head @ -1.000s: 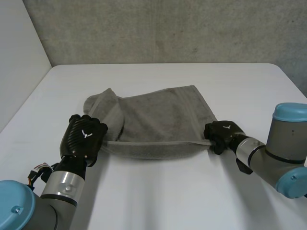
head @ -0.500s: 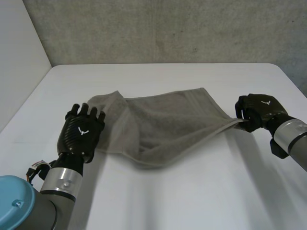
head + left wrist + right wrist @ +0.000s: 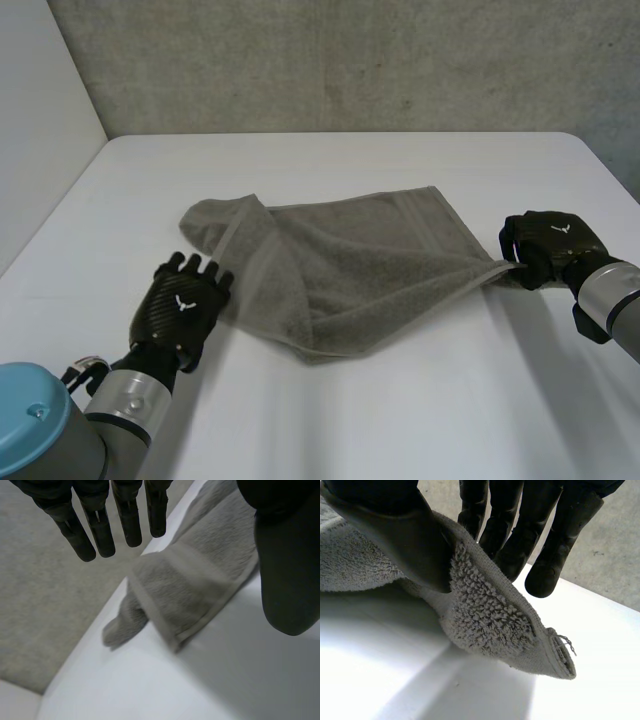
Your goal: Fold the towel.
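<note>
1. Lying rumpled in the middle of the white desk (image 3: 400, 430), the grey towel (image 3: 340, 275) has its left part folded over itself, with a hemmed band running slantwise across the fold.
2. The right hand (image 3: 548, 245) is at the towel's right corner, and the cloth runs in a stretched line from the heap to it.
3. The right wrist view shows its thumb pressing the terry cloth against the fingers (image 3: 555, 545), pinching the corner. The hemmed tip, with a loose thread, sticks out past the thumb.
4. The left hand (image 3: 180, 310) is just beside the towel's left edge, with its palm turned toward the desk.
5. The left wrist view shows that hand's fingers straight and slightly spread, holding nothing. The towel's folded edge lies beyond the fingertips.
6. A grey concrete wall (image 3: 350, 60) stands behind the desk.
</note>
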